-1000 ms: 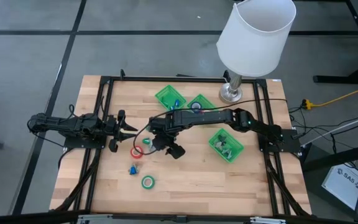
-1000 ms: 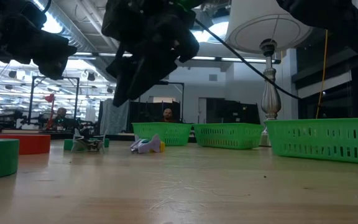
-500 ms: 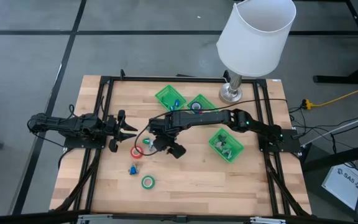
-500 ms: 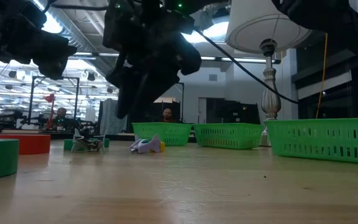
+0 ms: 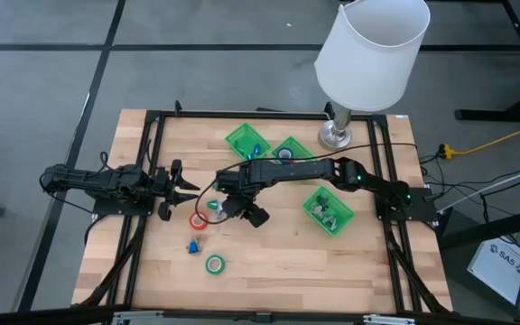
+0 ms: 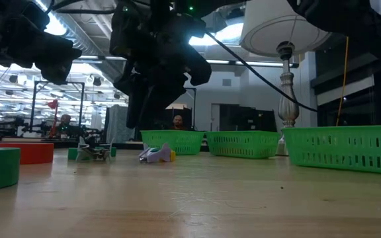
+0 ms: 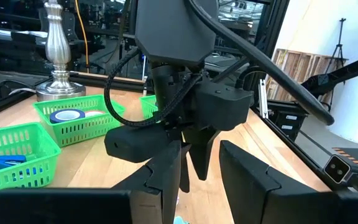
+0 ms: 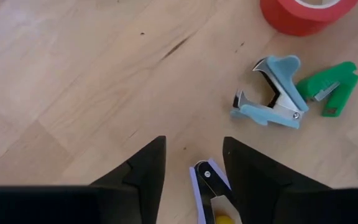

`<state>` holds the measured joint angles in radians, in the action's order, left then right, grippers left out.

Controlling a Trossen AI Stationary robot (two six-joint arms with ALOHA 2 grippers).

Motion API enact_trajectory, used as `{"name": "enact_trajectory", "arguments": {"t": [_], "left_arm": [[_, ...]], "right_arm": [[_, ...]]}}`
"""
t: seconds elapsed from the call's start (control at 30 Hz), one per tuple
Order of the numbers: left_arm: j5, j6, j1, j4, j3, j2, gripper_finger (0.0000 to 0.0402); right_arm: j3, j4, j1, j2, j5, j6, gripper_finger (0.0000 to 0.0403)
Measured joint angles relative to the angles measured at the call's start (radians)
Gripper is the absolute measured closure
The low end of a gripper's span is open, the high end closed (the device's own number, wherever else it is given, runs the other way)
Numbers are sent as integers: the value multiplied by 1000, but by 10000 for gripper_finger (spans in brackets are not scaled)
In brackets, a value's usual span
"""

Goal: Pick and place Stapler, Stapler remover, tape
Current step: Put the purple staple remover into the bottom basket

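Purple staple remover [image 8: 209, 186] lengthwise between right pincer [image 8: 194, 165] fingers

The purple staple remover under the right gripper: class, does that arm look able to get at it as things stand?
Probably yes. The right gripper hangs over the purple staple remover with fingers apart, and a blue remover, a green stapler and red tape lie near it.

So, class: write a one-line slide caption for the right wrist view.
Right gripper open above a purple remover, near a blue remover, green stapler and red tape.
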<state>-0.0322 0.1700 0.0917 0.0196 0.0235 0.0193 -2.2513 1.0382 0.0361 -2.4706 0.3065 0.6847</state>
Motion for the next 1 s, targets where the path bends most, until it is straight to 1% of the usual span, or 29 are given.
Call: {"name": "enact_trajectory", "arguments": {"t": [0.37,0.53,0.7,0.87,1.0], "left_arm": [[0,0,0,0,0,0,295],[0,0,0,0,0,0,295],[0,0,0,0,0,0,295],[0,0,0,0,0,0,295],[7,0,0,0,0,0,295]], "right_arm": [[1,-4,-25,-29,-3,0,238],[0,-41,-49,-41,-33,4,238],[0,-71,-81,-40,-37,7,238],[0,-12,-107,-40,-9,4,238],[0,-1,-106,-40,0,10,238]]}}
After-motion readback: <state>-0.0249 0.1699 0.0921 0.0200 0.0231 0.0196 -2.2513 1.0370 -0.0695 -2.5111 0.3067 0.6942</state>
